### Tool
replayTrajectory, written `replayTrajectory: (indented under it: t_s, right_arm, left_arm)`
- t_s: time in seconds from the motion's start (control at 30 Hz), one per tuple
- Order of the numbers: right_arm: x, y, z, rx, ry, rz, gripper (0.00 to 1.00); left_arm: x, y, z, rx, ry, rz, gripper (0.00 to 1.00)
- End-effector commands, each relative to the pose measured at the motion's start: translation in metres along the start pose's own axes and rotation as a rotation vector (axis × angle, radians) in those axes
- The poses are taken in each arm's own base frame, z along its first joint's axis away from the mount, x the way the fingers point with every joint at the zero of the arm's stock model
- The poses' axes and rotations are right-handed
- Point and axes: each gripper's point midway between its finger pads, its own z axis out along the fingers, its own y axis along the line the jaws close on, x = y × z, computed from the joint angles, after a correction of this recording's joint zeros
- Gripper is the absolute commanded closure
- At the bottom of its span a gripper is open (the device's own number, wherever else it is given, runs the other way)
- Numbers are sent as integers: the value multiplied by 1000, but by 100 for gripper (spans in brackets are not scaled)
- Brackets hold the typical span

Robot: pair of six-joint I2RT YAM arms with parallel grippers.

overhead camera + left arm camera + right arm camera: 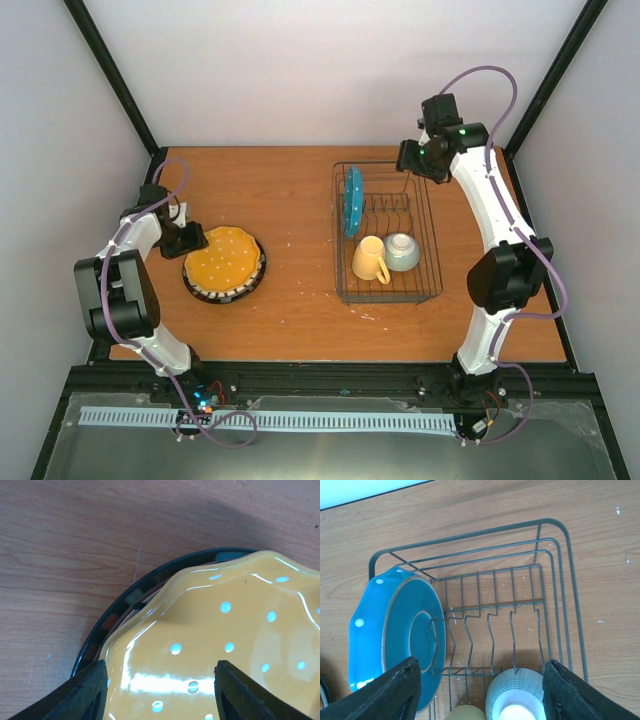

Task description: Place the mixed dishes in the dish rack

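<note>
**Dishes and rack, partly loaded**

Orange dotted plate [222,258]: top of a stack, centre left. Left gripper [160,667]: jaws part open over its rim, gripping nothing. Dish rack [436,250], centre right: teal plate [353,200] upright, yellow mug [368,260], pale bowl [402,251]. Right gripper [481,662]: part open, empty, above the rack.

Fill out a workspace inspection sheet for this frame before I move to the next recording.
Surface: wooden table, faint pale specks.
Job's things: dish rack holds the teal plate upright in a slot, with the yellow mug and pale bowl at its near end. The orange dotted plate lies on a dark-rimmed plate on the table.
Clutter: nothing seen.
Grippers: left gripper open over the orange plate's edge; right gripper open above the rack.
Cables: purple cables loop along both arms, clear of the dishes.
Surroundings: pale walls, black frame posts.
</note>
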Motion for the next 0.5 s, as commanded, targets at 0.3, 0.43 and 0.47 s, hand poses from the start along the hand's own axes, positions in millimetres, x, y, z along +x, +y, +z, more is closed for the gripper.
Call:
replayTrajectory:
  t_s: [0.3, 0.43, 0.47]
  right_arm:
    - [-14, -12, -10, -34, -39, 0, 34]
    - [-13, -14, -8, -39, -32, 3, 34]
    - [-13, -15, -6, -40, -27, 5, 34]
  left_arm:
    - [11, 21, 15, -80, 54, 2, 59]
    - [3, 27, 4, -132, 22, 14, 59]
    - [2, 29, 1, -137, 15, 16, 59]
